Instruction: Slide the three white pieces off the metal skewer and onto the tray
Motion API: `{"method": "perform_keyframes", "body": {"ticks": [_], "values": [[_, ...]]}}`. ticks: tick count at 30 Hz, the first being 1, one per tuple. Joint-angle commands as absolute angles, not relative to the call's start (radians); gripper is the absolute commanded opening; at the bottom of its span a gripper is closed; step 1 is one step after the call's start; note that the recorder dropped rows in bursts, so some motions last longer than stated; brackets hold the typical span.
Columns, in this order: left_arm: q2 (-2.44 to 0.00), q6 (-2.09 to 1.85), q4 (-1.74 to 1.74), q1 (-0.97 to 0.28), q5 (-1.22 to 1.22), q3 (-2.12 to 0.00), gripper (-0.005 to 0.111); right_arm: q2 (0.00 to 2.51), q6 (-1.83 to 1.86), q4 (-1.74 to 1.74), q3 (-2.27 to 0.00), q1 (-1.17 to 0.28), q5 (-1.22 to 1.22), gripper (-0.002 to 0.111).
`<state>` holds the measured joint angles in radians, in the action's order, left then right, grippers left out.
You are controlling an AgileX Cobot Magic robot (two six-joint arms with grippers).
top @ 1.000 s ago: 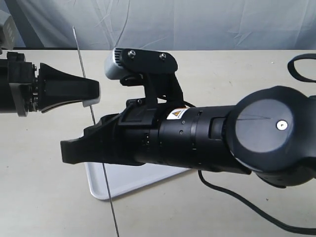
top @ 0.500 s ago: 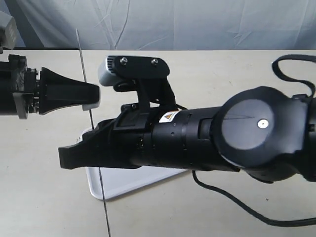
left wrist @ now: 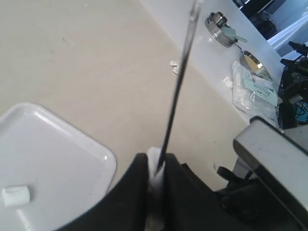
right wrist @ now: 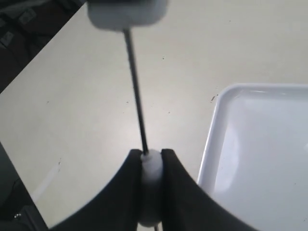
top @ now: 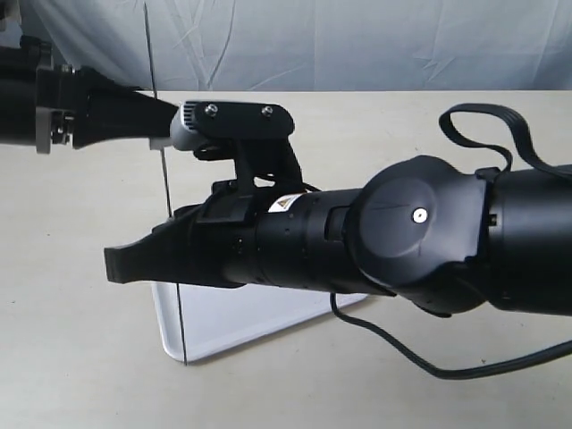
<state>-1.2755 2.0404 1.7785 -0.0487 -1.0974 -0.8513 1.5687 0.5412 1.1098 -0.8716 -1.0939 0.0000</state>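
The metal skewer (top: 164, 179) stands nearly upright over the tray (top: 232, 326). My left gripper (top: 165, 130) is shut on its upper part. In the left wrist view the skewer (left wrist: 175, 96) runs into a white lump between the shut jaws of that gripper (left wrist: 155, 163); whether it is a piece or padding I cannot tell. Lower down, my right gripper (top: 125, 264) is shut on a white piece (right wrist: 151, 166) threaded on the skewer (right wrist: 136, 91), just off the tray's rim (right wrist: 207, 159). Another white piece (left wrist: 15, 196) lies on the tray (left wrist: 48, 159).
The right arm's bulky body (top: 402, 241) covers most of the tray, and its black cable (top: 402, 353) trails across the table. Beyond the table edge lie a metal tin (left wrist: 219, 26), a plastic bag (left wrist: 252, 89) and small white scraps (left wrist: 174, 65).
The left gripper rose toward the back with the skewer, so the skewer's lower tip lifted. The right gripper moved down and its jaws closed further on the piece.
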Motion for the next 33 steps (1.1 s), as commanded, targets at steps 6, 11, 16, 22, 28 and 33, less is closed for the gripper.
{"method": "perform_keyframes", "body": {"ticks": [6, 11, 16, 22, 28, 33], "values": [[-1.283, 2.09, 1.657, -0.041, -1.048, -1.0, 0.0, 1.61, 0.547, 1.08, -0.812, -1.108, 0.197, -0.001], [-1.283, 2.092, 1.661, -0.041, -1.029, -1.039, 0.0, 1.61, 0.545, 1.08, -0.776, -1.108, 0.186, -0.001], [-1.285, 2.092, 1.659, -0.041, -0.994, -1.056, 0.0, 1.61, 0.545, 1.082, -0.774, -1.108, 0.187, -0.001], [-1.288, 2.086, 1.684, -0.041, -0.917, -1.088, 0.0, 1.61, 0.545, 1.08, -0.774, -1.099, 0.144, -0.001], [-1.29, 2.076, 1.744, -0.039, -0.821, -1.117, 0.0, 1.61, 0.545, 1.08, -0.774, -1.024, 0.167, -0.001], [-1.292, 2.056, 1.744, -0.039, -0.838, -1.117, 0.0, 1.61, 0.547, 1.048, -0.774, -0.956, 0.169, -0.001]]}}
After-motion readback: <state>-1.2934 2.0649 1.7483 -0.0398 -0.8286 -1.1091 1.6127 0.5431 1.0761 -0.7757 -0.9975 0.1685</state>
